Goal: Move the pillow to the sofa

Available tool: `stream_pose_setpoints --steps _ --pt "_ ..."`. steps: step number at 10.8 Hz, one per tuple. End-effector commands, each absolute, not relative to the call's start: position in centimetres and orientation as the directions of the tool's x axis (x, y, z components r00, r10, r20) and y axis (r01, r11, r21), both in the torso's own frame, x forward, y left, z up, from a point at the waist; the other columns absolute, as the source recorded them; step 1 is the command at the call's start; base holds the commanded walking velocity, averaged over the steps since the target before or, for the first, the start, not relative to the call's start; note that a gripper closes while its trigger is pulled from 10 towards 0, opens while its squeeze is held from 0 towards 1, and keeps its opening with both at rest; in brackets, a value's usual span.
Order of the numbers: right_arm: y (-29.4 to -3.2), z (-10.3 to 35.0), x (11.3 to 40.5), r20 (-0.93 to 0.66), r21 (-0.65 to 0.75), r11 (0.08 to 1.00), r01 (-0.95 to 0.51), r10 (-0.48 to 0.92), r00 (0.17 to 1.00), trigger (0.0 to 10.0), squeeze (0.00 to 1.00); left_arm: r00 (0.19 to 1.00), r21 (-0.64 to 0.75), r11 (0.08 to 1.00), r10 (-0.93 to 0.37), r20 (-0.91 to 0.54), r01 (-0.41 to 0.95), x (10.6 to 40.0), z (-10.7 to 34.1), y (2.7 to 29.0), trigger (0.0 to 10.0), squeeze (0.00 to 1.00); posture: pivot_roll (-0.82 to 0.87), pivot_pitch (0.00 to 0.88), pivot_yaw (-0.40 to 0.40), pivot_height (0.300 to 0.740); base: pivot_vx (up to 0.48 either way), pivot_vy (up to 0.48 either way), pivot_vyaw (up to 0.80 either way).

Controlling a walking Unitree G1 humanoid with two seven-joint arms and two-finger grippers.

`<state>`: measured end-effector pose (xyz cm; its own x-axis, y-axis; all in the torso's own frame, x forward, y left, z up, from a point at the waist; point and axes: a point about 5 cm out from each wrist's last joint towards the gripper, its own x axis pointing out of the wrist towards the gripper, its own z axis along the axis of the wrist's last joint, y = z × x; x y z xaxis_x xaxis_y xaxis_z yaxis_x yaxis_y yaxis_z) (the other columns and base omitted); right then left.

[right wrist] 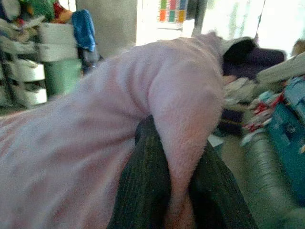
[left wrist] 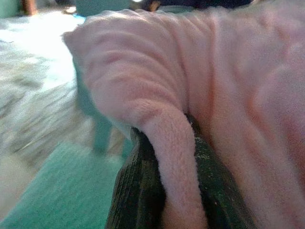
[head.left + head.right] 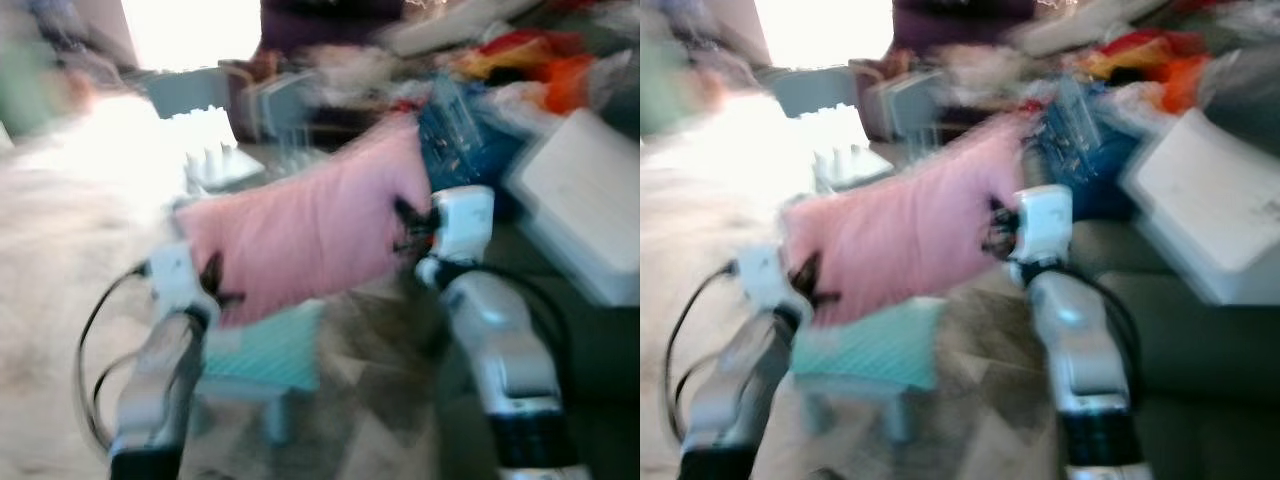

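A pink pillow point(image 3: 310, 235) hangs in the air between my two arms, tilted with its right end higher. My left gripper point(image 3: 218, 285) is shut on its lower left corner, and the left wrist view shows a fold of pink fabric point(image 2: 174, 143) pinched between the black fingers point(image 2: 136, 191). At the right edge my right gripper point(image 3: 412, 228) is shut on the pillow, with a fabric fold point(image 1: 183, 143) squeezed between its fingers point(image 1: 143, 186). The grey sofa point(image 3: 1200, 370) lies to my right. The eye views are blurred.
A small teal stool point(image 3: 262, 362) stands just below the pillow. A white box point(image 3: 590, 200) and a blue container point(image 3: 465, 145) rest on the sofa among colourful clutter point(image 3: 530, 55). The floor at left is pale and bare; chairs point(image 3: 280, 105) stand farther back.
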<state>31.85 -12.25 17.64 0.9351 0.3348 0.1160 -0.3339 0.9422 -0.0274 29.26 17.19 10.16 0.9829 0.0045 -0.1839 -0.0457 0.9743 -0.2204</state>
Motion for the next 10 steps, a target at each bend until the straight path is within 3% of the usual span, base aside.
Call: stream_pose_setpoints --steps 1,10 --pt "-12.65 18.08 31.96 0.132 -0.023 0.946 -0.322 0.323 0.937 10.0 0.00 0.990 -0.215 0.977 -0.021 -0.140 -0.010 29.93 11.43 16.63 10.0 0.00 -0.12 0.000 -0.038 0.740 -0.311 0.000 0.00" --pt "-12.51 17.73 31.87 0.121 -0.013 0.947 -0.322 0.321 0.939 10.0 0.00 0.989 -0.208 0.978 -0.026 -0.146 -0.005 29.95 11.46 16.65 10.0 0.00 -0.12 0.000 -0.029 0.740 -0.357 0.000 0.00"
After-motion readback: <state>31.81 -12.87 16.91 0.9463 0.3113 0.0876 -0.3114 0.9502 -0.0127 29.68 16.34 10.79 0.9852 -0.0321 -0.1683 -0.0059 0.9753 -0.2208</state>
